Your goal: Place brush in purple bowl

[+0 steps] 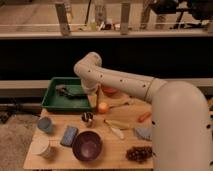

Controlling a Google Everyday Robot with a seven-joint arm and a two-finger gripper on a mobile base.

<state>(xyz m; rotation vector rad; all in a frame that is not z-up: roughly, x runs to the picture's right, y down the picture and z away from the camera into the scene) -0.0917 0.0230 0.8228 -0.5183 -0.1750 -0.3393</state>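
The brush lies in the green tray at the table's back left, its greyish head to the left and its thin handle running right. My gripper hangs from the white arm over the tray's right part, right at the handle end of the brush. It does not touch the brush. The purple bowl stands empty at the front of the table, below the tray and to its right.
An orange fruit, an orange-red bowl, a metal spoon, a carrot, a cream utensil, a small shiny metal cup, a blue cup, a blue sponge, a white cup, grapes and a grey cloth lie on the table.
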